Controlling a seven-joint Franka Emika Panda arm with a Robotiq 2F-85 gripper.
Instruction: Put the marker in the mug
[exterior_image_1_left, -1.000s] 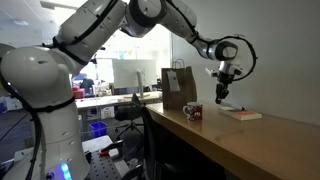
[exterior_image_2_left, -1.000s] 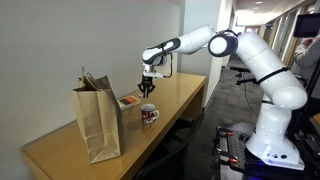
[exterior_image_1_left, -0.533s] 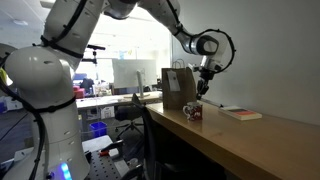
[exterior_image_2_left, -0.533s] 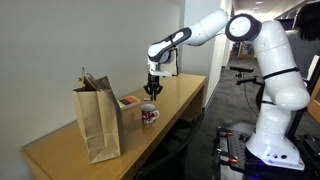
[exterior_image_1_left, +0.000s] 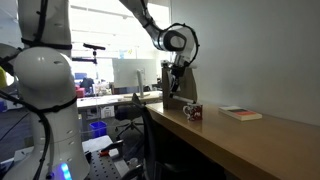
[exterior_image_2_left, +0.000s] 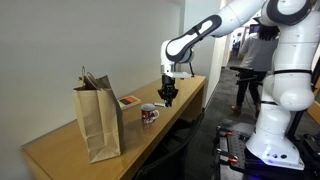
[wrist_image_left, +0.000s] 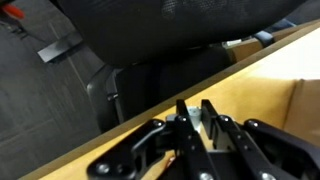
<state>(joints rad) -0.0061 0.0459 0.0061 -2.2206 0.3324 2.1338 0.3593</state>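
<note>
marker: made out in both exterior views; a pale stick held crosswise between the fingers, near the mug (exterior_image_2_left: 150, 115)
hand: fingers (wrist_image_left: 186, 112) stand drawn near together in the wrist view with only a narrow gap; a pale sliver (wrist_image_left: 199, 120) sits in that gap, and it is the marker, pinched between the fingers
hand position: hangs pointing down above the bench (exterior_image_2_left: 60, 150), just beside the mug on the side toward the bench's outer end, apart from it
mug contents: opening too small and dim to read in both exterior views, so cannot tell if anything is inside
mug place: upright on the bench, between the hand and the brown paper bag (exterior_image_2_left: 98, 120)
bag: upright, top open and crumpled, inside hidden
book: flat reddish book (exterior_image_1_left: 241, 113) lies on the bench beyond the mug, well apart from the hand
exterior only: book – it does not appear in the wrist view, though a bit of the mug does, between the fingers at the bottom
wrist view: bench edge running on a slant, with a dark chair (wrist_image_left: 160, 40) past it
cut off: finger bases run out of the wrist view at the bottom
</note>
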